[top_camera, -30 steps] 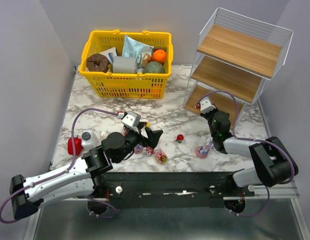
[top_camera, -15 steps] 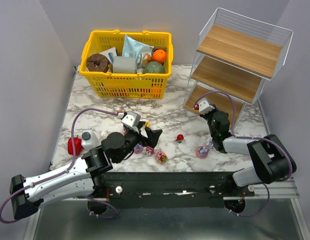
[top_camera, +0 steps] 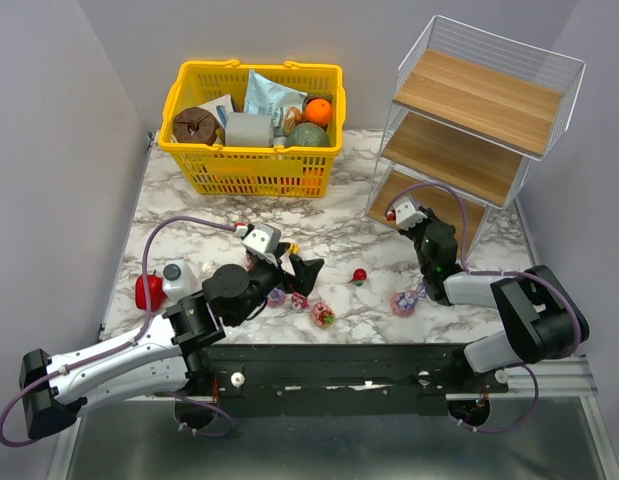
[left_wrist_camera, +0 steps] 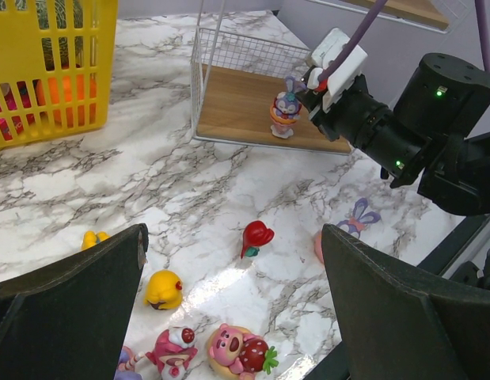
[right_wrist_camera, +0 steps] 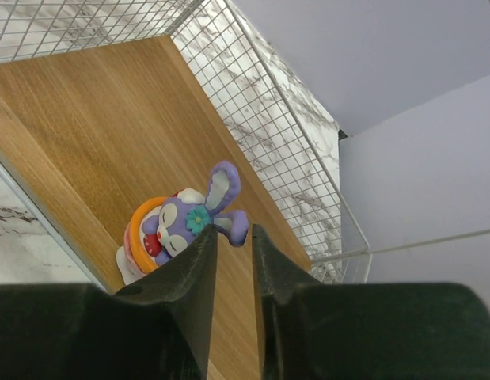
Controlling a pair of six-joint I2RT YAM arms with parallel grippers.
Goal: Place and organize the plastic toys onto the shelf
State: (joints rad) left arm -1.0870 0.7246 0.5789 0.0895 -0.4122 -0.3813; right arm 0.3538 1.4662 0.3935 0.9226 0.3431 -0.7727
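The shelf [top_camera: 479, 100] stands at the back right. A purple bunny toy [right_wrist_camera: 185, 226] stands upright on its bottom board [left_wrist_camera: 237, 111]. My right gripper [right_wrist_camera: 233, 232] is at the bunny, open by a narrow gap, one purple ear just at its fingertips. My left gripper [left_wrist_camera: 233, 237] hovers wide open and empty over loose plastic toys on the marble: a red one [left_wrist_camera: 256, 235], a yellow duck [left_wrist_camera: 164, 289], a pink bear with a strawberry [left_wrist_camera: 238, 358] and a pink figure [left_wrist_camera: 173, 355]. Another pink toy with purple ears [top_camera: 403, 302] lies below the right arm.
A yellow basket [top_camera: 251, 110] full of goods stands at the back left. A red pepper-like object [top_camera: 147, 291] and a white bottle [top_camera: 175, 277] sit by the left arm. The two upper shelf boards carry nothing.
The right gripper's jaws have parted a little around the bunny's ear, and the wrist has edged slightly to the left. The left arm has not moved.
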